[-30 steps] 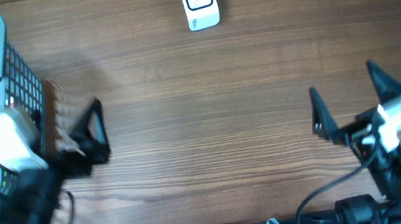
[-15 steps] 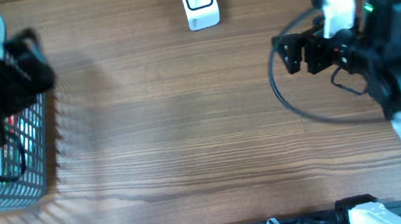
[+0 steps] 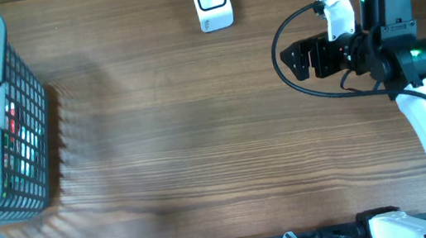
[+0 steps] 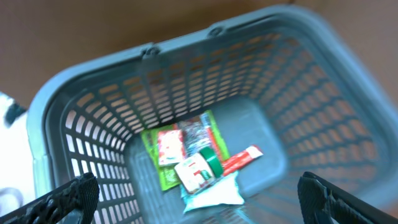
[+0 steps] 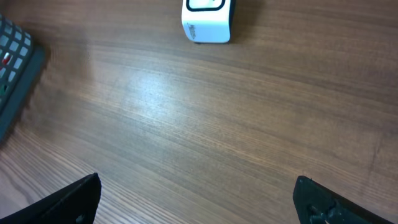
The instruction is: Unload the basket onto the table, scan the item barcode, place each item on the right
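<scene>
Small packaged goods (image 4: 199, 165), among them a green packet, a red tube and a white pouch, lie heaped on the floor of a grey plastic mesh basket (image 3: 29, 120) at the left edge of the brown wooden desk (image 3: 199, 138). Left claw (image 4: 202, 196) hangs over the basket, released, grasping nothing. White box-shaped barcode scanner (image 3: 211, 1) stands at the far edge, well apart. Right claw (image 3: 297, 60), near the scanner's right, spread wide and empty.
</scene>
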Controlling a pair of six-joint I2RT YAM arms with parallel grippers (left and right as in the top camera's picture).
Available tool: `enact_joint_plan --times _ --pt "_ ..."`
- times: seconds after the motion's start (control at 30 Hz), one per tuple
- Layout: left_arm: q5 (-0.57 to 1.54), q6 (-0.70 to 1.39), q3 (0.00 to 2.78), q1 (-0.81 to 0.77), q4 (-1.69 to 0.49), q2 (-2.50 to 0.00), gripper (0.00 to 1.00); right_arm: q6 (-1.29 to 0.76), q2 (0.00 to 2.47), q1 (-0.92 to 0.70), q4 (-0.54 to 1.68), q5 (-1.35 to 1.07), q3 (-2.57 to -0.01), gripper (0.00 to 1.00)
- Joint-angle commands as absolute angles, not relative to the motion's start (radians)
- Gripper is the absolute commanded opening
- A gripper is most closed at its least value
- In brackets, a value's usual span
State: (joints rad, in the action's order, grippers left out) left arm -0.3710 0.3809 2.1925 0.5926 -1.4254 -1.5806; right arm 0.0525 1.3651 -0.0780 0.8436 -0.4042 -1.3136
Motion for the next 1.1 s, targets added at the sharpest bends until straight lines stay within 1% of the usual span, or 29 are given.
enact_joint_plan --times 0.0,0.03,0.13,0.27,0.33,0.57,0.73,0.83,0.93,1.0,1.07 --pt "-0.314 0.397 2.202 0.700 -1.434 -1.675 1.00 0.048 1.366 -0.081 0.856 -0.427 -1.333 1.00" --pt "-0.302 0.395 2.194 0.719 -1.434 -1.692 1.00 0.048 1.366 -0.081 0.859 -0.427 -1.332 1.00" --pt "-0.142 0.173 2.147 0.777 -1.433 -1.758 1.00 0.048 1.366 -0.081 0.859 -0.427 -1.332 1.00" --pt "0.047 -0.010 2.055 0.796 -1.433 -1.832 1.00 0.049 1.366 -0.081 0.859 -0.427 -1.332 1.00" --pt "0.110 -0.064 1.979 0.793 -1.416 -1.858 1.00 0.049 1.366 -0.081 0.858 -0.427 -1.332 1.00" --pt "0.122 -0.128 1.732 0.794 -1.256 -1.904 1.00 0.049 1.366 -0.081 0.859 -0.427 -1.332 1.00" --pt "0.122 -0.128 1.654 0.794 -1.138 -1.932 0.99 0.049 1.366 -0.081 0.859 -0.427 -1.332 1.00" --pt "0.123 -0.127 1.649 0.794 -1.110 -1.957 0.93 0.049 1.366 -0.081 0.859 -0.427 -1.332 1.00" --pt "0.123 -0.127 1.648 0.794 -1.102 -1.998 0.92 0.049 1.366 -0.081 0.859 -0.427 -1.332 1.00" --pt "0.123 -0.127 1.648 0.794 -1.102 -2.012 0.85 0.049 1.366 -0.081 0.858 -0.427 -1.332 1.00" --pt "0.123 -0.127 1.648 0.794 -1.102 -2.029 0.84 0.049 1.366 -0.081 0.858 -0.427 -1.332 1.00"
